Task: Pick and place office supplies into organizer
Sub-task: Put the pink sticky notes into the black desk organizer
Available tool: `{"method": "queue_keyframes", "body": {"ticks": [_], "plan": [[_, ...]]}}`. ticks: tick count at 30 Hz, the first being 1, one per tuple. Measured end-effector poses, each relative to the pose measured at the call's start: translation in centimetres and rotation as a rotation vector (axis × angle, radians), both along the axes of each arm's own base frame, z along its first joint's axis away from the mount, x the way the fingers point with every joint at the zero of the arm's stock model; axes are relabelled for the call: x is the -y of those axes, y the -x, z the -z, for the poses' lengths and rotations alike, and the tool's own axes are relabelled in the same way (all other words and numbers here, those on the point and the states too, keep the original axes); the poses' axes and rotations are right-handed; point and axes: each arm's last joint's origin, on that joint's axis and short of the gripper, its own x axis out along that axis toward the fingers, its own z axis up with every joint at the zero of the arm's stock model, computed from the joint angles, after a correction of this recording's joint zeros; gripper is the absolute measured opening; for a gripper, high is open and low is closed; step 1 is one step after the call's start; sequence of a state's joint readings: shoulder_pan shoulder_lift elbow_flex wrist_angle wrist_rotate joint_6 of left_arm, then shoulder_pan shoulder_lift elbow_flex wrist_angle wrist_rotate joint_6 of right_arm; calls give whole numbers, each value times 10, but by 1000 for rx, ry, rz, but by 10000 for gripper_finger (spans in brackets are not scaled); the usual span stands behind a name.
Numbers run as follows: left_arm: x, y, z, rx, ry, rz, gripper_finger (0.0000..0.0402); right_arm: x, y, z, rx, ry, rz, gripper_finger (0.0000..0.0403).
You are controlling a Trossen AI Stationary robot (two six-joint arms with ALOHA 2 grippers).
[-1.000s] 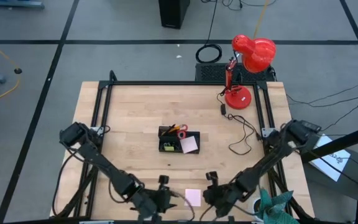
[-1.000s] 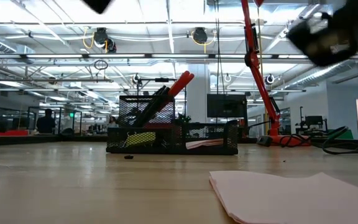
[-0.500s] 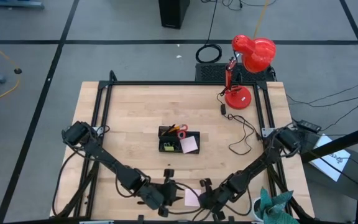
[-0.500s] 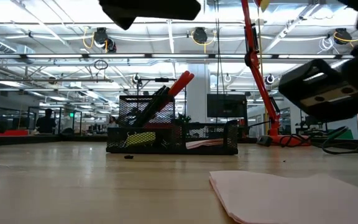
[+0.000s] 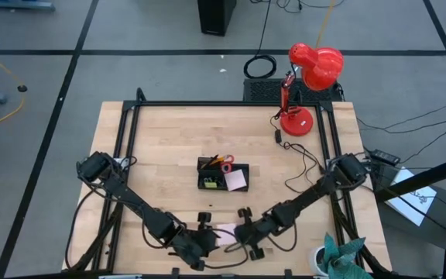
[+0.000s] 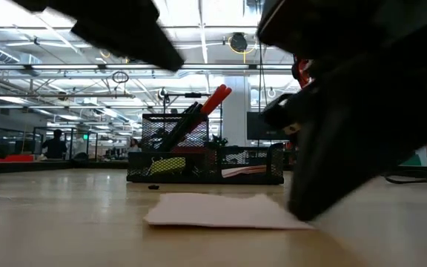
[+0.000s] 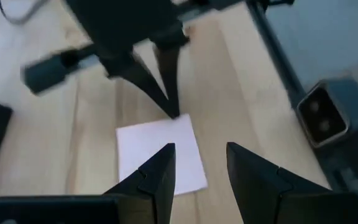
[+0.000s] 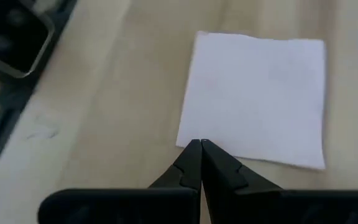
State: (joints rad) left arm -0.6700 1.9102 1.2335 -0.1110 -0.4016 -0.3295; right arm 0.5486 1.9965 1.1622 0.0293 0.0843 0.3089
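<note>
A pale pink sticky-note pad (image 5: 227,232) lies flat on the wooden table near its front edge. My right gripper (image 8: 199,147) is shut, with its tips at one corner of the pad. My left gripper (image 7: 201,158) is open just left of the pad and above it; in the low view it hangs clear of the table (image 6: 117,30). The black mesh organizer (image 5: 223,174) stands at the table's middle. It holds red-handled scissors (image 5: 224,162), pens, a yellow item and another pink pad (image 5: 235,180). My right gripper meets the pad's corner (image 7: 178,117) with its shut fingertips (image 7: 166,93). It comes slanting down from the table's right side. The pad lies flat on the table (image 6: 221,211), with the fingertips at its right edge.
A red desk lamp (image 5: 310,77) stands at the far right, and its black cable (image 5: 300,167) trails over the table. Black frame rails (image 5: 126,155) run along the table's sides. Bare wood lies between the pad and the organizer.
My right gripper has swept down and toward the table's left, still shut. Its tips reached the pad and slid it toward the left and far edges. The pad stays flat. My left gripper has edged toward the pad and stays open.
</note>
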Motion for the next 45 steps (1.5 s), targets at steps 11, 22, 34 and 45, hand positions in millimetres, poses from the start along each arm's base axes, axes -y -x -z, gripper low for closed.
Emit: {"method": "queue_keyframes", "body": {"ticks": [11, 22, 34, 45], "plan": [[-1, 16, 11, -166, -25, -20, 149, 16, -8, -12, 159, 146, 58, 0], [19, 4, 43, -174, 95, 118, 149, 43, -20, -17, 172, 179, 135, 0], [11, -6, 66, -198, 71, 76, 149, 60, -20, -8, 85, 63, 92, 0], [-7, -13, 70, -180, -55, -37, 149, 55, 0, 11, 69, -75, 56, 0]]}}
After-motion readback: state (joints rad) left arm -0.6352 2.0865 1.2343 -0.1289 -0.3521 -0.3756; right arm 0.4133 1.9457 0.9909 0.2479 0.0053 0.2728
